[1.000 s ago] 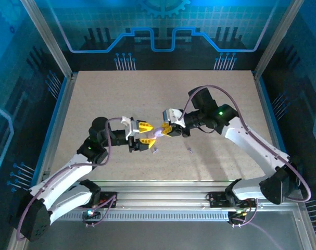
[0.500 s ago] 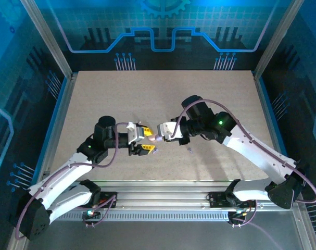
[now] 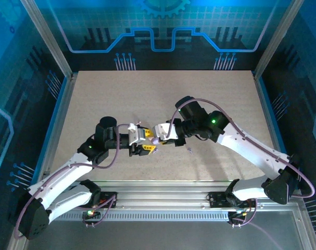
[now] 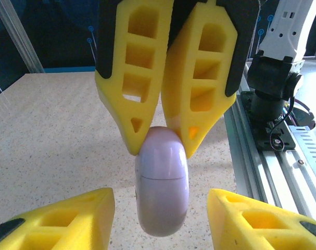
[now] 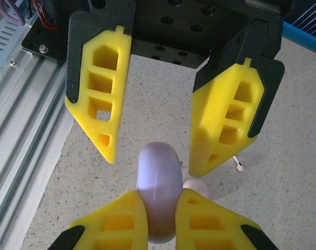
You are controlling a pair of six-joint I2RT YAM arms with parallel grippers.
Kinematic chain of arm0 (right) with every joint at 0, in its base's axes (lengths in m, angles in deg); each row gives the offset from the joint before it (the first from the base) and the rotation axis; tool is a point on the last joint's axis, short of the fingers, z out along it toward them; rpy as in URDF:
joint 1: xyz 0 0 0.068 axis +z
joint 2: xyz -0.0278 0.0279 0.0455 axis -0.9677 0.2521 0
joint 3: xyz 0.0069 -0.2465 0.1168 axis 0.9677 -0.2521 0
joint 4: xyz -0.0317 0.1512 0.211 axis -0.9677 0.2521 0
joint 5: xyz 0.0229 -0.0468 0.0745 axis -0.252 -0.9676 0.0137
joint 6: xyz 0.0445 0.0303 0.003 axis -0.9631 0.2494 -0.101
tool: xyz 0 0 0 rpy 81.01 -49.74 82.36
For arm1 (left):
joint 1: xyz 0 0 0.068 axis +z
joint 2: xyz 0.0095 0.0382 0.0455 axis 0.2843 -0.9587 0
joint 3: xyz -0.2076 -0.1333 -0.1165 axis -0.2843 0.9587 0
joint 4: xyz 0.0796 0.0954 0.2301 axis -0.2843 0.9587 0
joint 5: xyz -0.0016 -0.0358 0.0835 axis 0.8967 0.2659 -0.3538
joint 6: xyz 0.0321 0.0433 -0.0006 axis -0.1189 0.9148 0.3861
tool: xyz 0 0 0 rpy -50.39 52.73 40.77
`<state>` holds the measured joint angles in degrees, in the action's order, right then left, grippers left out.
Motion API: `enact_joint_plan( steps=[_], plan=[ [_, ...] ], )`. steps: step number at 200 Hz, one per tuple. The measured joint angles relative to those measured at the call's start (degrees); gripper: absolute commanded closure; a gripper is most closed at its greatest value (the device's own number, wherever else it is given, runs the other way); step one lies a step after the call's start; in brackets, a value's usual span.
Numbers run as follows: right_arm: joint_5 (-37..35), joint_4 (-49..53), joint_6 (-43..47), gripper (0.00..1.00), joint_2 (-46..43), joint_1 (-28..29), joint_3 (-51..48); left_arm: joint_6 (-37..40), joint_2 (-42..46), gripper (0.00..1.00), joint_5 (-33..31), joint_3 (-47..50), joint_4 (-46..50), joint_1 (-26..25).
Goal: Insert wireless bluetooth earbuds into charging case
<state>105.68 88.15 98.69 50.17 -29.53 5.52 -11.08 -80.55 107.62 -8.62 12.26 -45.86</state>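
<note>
Charging case: lilac, rounded, lid shut along its seam, held in the air between the two arms above the table; the right fingers are clenched on one end of it; the left fingers stand spread to either side, not touching it. I judge it light, rigid and glossy, so liable to slip or pivot; I would grip across its broad flanks, below the seam. Pale earbuds lie on the table beneath. Table flat, matt, speckled; blue-lit panels enclose it; a metal rail runs along the near edge.
</note>
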Motion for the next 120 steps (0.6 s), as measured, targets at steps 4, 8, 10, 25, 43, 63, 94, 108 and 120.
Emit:
enact_joint_plan(
  steps=[4, 8, 10, 25, 43, 63, 94, 108, 120],
  plan=[
    [0.0, 0.0, -0.2, 0.88, 0.0, 0.0, 0.0, 0.0, 0.0, 0.5, 0.0, 0.0, 0.0, 0.0],
    [0.1, 0.0, -0.2, 0.88, 0.1, 0.0, 0.0, 0.0, 0.0, 0.51, 0.0, 0.0, 0.0, -0.1],
    [0.2, 0.0, -0.3, 0.88, 0.1, 0.0, 0.1, 0.0, 0.0, 0.51, 0.0, 0.0, 0.0, -0.1],
    [0.5, 0.0, -0.6, 0.88, 0.3, 0.0, 0.3, 0.1, 0.0, 0.54, -0.2, 0.0, 0.0, -0.2],
    [0.9, -0.4, -1.1, 0.88, 0.5, 0.0, 0.7, 0.1, 0.0, 0.57, -0.2, 0.0, 0.0, -0.3],
    [1.5, -0.6, -1.3, 0.88, 0.5, 0.0, 0.8, 0.1, 0.0, 0.61, -0.2, 0.0, 0.0, -0.5],
    [1.6, -0.8, -1.5, 0.88, 0.5, 0.2, 0.8, 0.3, 0.0, 0.65, -0.3, 0.0, 0.0, -0.9],
    [1.7, -0.8, -1.7, 0.88, 0.5, 0.2, 0.8, 0.8, 0.0, 0.68, -0.5, 0.0, 0.0, -0.9],
    [1.7, -0.8, -1.9, 0.88, 0.5, 0.2, 0.8, 1.1, 0.0, 0.71, -0.8, 0.0, 0.0, -0.9]
  ],
)
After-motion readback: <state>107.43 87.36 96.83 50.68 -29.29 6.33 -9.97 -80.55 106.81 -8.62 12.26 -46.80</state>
